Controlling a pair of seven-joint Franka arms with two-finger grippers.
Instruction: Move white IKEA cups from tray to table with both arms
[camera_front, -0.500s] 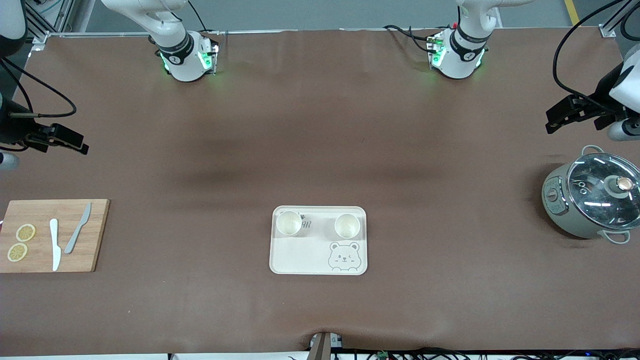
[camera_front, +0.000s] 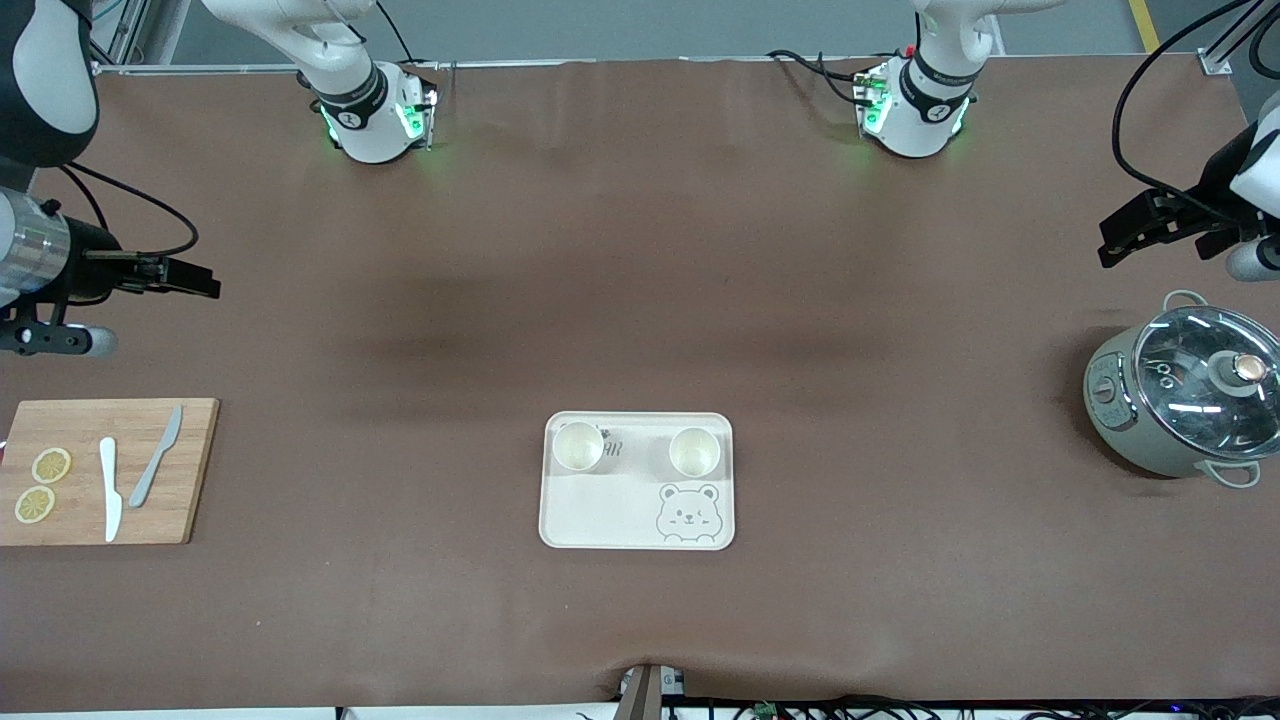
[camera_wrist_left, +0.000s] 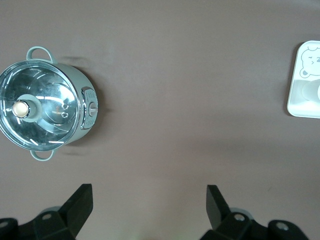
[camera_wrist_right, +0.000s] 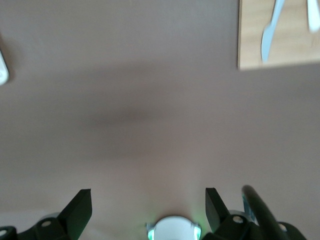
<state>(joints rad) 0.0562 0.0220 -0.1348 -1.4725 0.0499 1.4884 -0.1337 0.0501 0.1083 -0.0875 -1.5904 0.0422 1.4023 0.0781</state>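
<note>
Approach | left claw (camera_front: 1125, 238) spread near the pot (camera_front: 1185, 405) | right claw (camera_front: 190, 280) spread above the board-end edge | both cups (camera_front: 578, 446) (camera_front: 694, 452) upright along the tray (camera_front: 600, 520) edge farthest from the camera | each arm should centre over its nearer rim before descending.

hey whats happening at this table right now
Nothing is being handled yet. Two white cups stand on the bear tray mid-table. The left hand hangs open over the table above the lidded pot; the right hand hangs open above the cutting board, which holds two knives and lemon slices.
</note>
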